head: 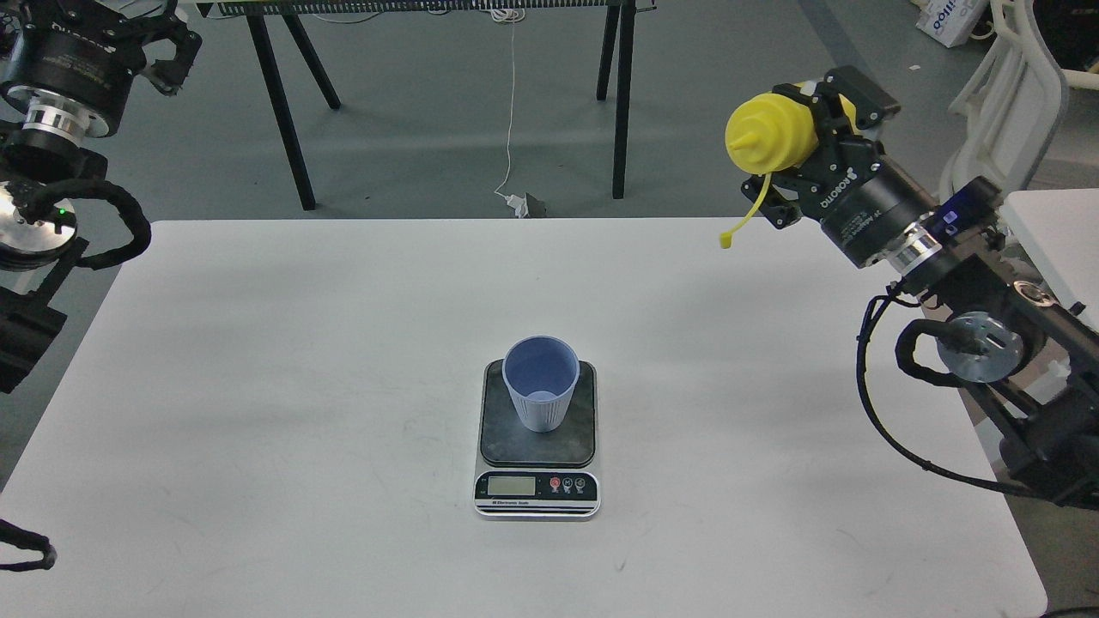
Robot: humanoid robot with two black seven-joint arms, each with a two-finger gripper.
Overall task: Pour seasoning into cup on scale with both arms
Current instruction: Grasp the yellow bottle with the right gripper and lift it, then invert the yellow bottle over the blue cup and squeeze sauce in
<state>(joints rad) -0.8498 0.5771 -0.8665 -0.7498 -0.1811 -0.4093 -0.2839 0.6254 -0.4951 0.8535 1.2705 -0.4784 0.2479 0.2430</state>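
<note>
The light-blue cup [541, 382] stands upright on the dark plate of the scale [537, 485] in the middle of the white table. My right gripper [811, 137] is shut on the yellow seasoning bottle [768, 133] and holds it high above the table's far right part, tilted with its nozzle to the left. The bottle's small tip cap [725, 243] hangs loose on its tether. The bottle is well to the right of and behind the cup. My left gripper [167, 43] is at the top left, off the table, its fingers spread and empty.
The white table [300, 386] has its far edge just below the bottle. Black trestle legs [618, 103] stand behind it. A white chair [1004, 146] and another white table [1056, 249] are at the right.
</note>
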